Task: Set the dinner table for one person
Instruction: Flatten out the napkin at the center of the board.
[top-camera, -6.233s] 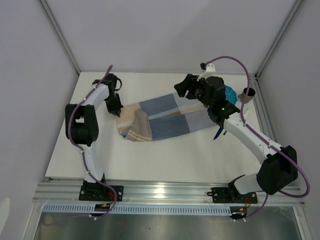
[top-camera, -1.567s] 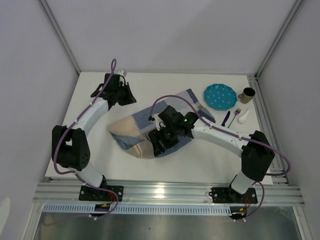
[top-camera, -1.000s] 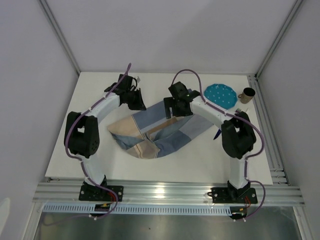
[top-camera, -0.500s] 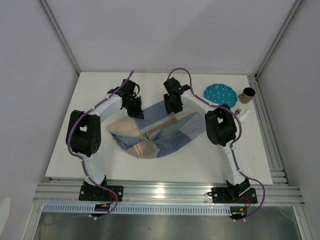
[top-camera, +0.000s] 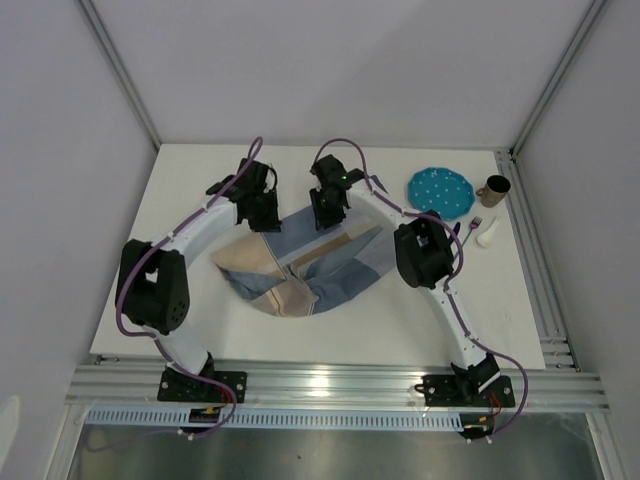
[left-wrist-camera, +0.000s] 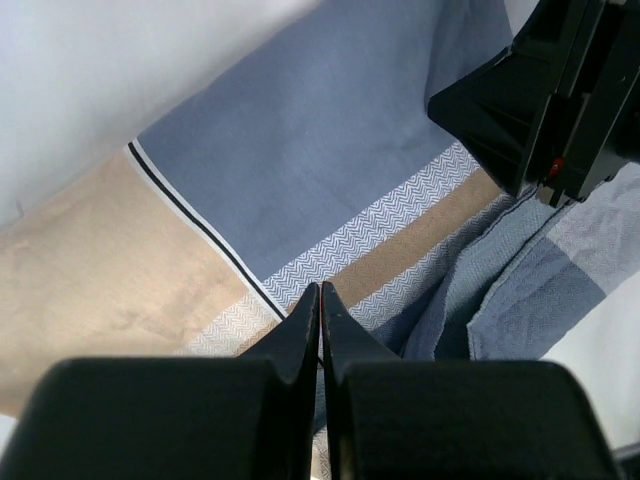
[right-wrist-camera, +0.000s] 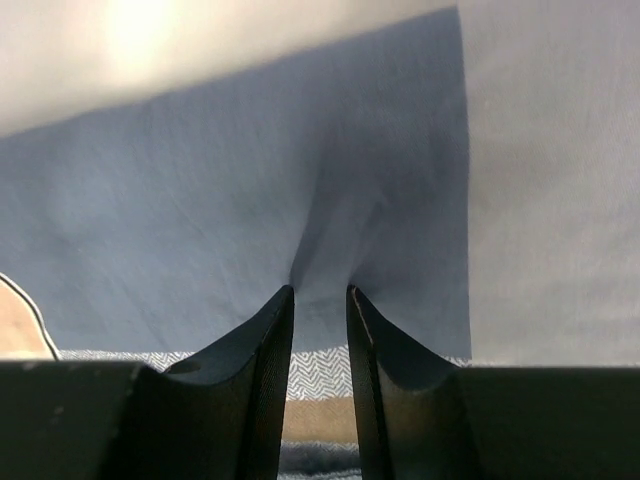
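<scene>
— Where was the large white matte rectangular dinner table (top-camera: 350, 335), and how did it lie?

— Under both arms, filling the middle of the overhead view. Its long axis ran from 9 to 3 o'clock, the railed near edge at 6. The crumpled blue-and-beige checked cloth placemat (top-camera: 330, 270) sat at its centre.

— And the claws?

— The left gripper (top-camera: 266, 218) was clenched, fingers pressed together over the placemat's 11 o'clock edge. Whether a fold was caught, I couldn't tell. The right gripper (top-camera: 322, 222), just beside it at 12, was grasping a pucker of blue cloth.

— Did the views disagree?

— Only the right wrist view showed that pucker between its fingers (right-wrist-camera: 270, 330). The left wrist view showed a herringbone stripe. Only the overhead view held the teal dotted round plate (top-camera: 440, 191) at 2 o'clock.

— Any change?

— Half a second earlier the right gripper had stood farther toward 3 o'clock and more open.
</scene>
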